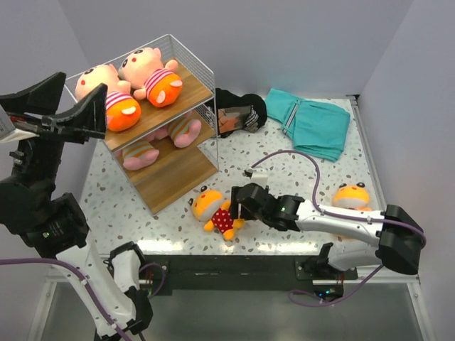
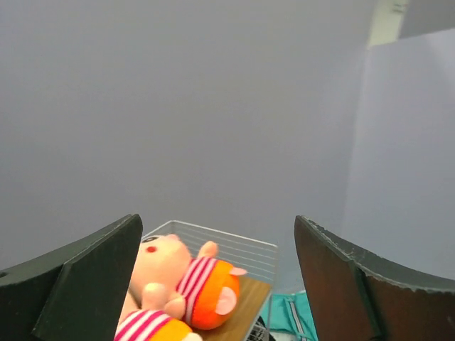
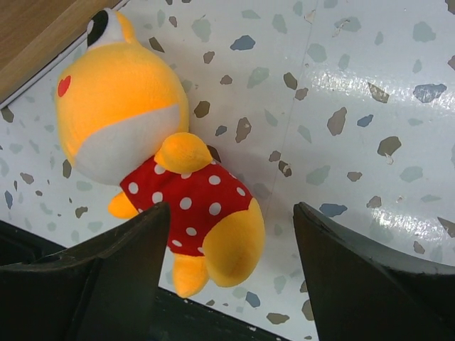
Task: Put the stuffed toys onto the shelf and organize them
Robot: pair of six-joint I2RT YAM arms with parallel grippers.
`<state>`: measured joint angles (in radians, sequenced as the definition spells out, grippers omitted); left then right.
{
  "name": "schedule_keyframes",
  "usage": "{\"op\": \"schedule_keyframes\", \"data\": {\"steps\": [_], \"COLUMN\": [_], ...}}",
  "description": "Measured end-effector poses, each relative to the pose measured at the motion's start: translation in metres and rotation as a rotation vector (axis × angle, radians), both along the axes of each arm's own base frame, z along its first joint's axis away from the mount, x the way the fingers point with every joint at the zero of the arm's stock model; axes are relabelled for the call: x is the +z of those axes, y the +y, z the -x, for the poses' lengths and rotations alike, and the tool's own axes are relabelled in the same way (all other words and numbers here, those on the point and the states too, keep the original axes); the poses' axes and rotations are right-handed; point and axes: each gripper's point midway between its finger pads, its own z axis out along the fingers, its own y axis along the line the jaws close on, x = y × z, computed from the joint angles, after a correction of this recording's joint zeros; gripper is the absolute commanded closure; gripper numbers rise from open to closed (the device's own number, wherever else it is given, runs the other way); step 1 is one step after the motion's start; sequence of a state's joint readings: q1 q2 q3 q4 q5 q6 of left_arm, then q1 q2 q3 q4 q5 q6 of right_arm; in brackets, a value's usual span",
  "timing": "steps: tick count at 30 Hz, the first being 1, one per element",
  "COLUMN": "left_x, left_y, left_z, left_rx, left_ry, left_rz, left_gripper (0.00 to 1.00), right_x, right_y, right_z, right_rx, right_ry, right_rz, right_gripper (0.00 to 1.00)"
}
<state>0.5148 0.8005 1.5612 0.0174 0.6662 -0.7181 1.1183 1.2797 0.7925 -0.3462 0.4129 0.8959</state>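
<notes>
The shelf [image 1: 192, 92] stands at the back left. Two pink toys in striped tops and orange shorts [image 1: 153, 73] [image 1: 110, 96] lie on its top board, and two more pink toys [image 1: 181, 129] [image 1: 140, 154] on the middle board. An orange-yellow toy in a red polka-dot outfit [image 1: 217, 211] lies on the table in front of the shelf. My right gripper [image 1: 240, 202] is open just right of it; in the right wrist view the toy [image 3: 163, 170] lies between and beyond the fingers. Another orange-yellow toy [image 1: 352, 197] lies at the right. My left gripper [image 1: 71, 106] is open and empty, raised left of the shelf top.
A folded teal cloth [image 1: 313, 121] and a black bundle [image 1: 240, 112] lie at the back of the table. The speckled table [image 1: 298, 177] has walls on three sides. A purple cable [image 1: 306, 160] loops over the right arm.
</notes>
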Motion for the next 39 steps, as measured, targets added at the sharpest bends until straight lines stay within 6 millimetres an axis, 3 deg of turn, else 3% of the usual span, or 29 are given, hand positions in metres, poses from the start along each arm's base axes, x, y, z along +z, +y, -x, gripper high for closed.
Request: {"op": "schedule_keyframes", "data": {"steps": [3, 6, 10, 13, 17, 21, 25, 33, 39], "left_x": [0.005, -0.016, -0.044, -0.046, -0.020, 0.035, 0.072, 0.074, 0.082], "left_y": [-0.031, -0.047, -0.045, -0.038, -0.029, -0.022, -0.020, -0.010, 0.029], "left_z": [0.022, 0.034, 0.022, 0.008, -0.001, -0.005, -0.003, -0.014, -0.063], "left_rx": [-0.147, -0.243, -0.309, -0.342, -0.349, -0.337, -0.329, -0.289, -0.179], "left_ry": [-0.050, -0.055, 0.007, 0.044, 0.026, -0.049, -0.091, -0.042, 0.027], "left_rz": [-0.066, -0.078, -0.015, 0.045, 0.089, 0.099, 0.092, 0.155, 0.228], "left_gripper": [0.07, 0.07, 0.06, 0.04, 0.03, 0.04, 0.04, 0.07, 0.11], "right_x": [-0.001, 0.001, 0.000, -0.005, -0.006, -0.003, 0.003, 0.017, 0.020], "right_y": [0.000, 0.000, 0.000, -0.002, -0.004, -0.004, -0.002, -0.001, 0.001], "right_z": [-0.002, -0.005, -0.007, -0.010, -0.013, -0.016, -0.018, -0.022, -0.024], "right_rx": [-0.002, -0.011, -0.009, -0.014, -0.023, -0.021, -0.013, -0.001, 0.010], "right_ry": [-0.012, -0.020, -0.028, -0.029, -0.040, -0.054, -0.070, -0.110, -0.124], "right_rz": [-0.002, -0.009, -0.002, 0.018, 0.030, 0.034, 0.031, 0.024, 0.022], "right_gripper": [0.25, 0.25, 0.25, 0.26, 0.26, 0.26, 0.26, 0.26, 0.26]}}
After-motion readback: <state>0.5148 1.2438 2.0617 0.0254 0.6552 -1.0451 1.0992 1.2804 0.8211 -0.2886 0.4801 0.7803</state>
